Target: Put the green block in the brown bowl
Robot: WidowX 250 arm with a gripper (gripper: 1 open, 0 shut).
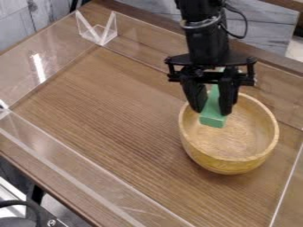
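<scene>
Hanging over the bowl (pixel 236 156) at the right of the frame, the block (pixel 214 113) is gripped between the fingers of the gripper (pixel 214 108), presumably so that it can be dropped inside the rim.

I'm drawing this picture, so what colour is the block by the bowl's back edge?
The block is green, best seen in the camera view.

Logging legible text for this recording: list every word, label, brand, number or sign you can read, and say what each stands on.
No readable text anywhere: none shows on the green block, the brown bowl or the table.
</scene>
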